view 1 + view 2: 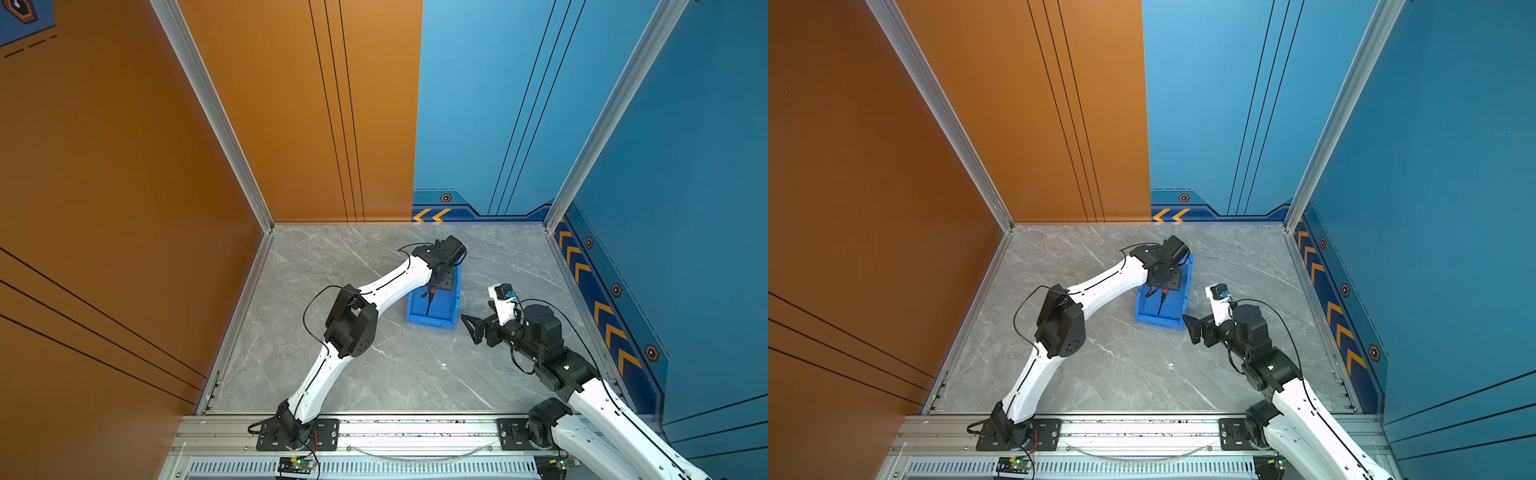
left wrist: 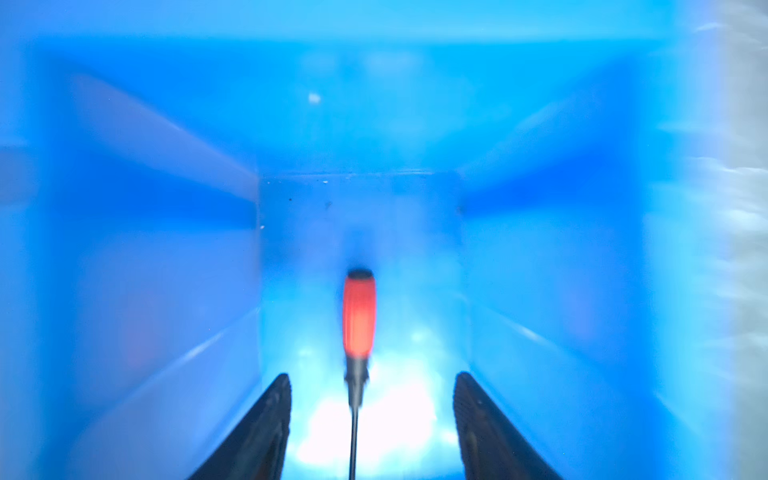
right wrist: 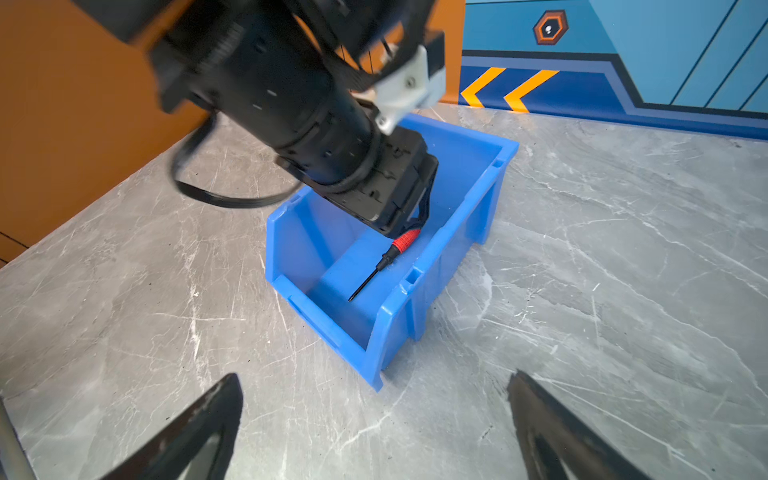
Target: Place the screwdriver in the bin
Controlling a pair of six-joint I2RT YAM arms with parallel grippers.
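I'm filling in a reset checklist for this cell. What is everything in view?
screwdriver: one, red handle, black shaft, loose inside the bin
bin: one, blue, on the table, near its middle
table: one, grey marble, under everything
orange walls: two, orange, left and back
blue walls: two, blue, back and right
rail: one, silver, front edge
left arm: one, white and black, reaching over the bin
right arm: one, white and black, right of the bin
left gripper: one, black, open, fingers either side of the screwdriver
right gripper: one, black, open, empty, beside the bin
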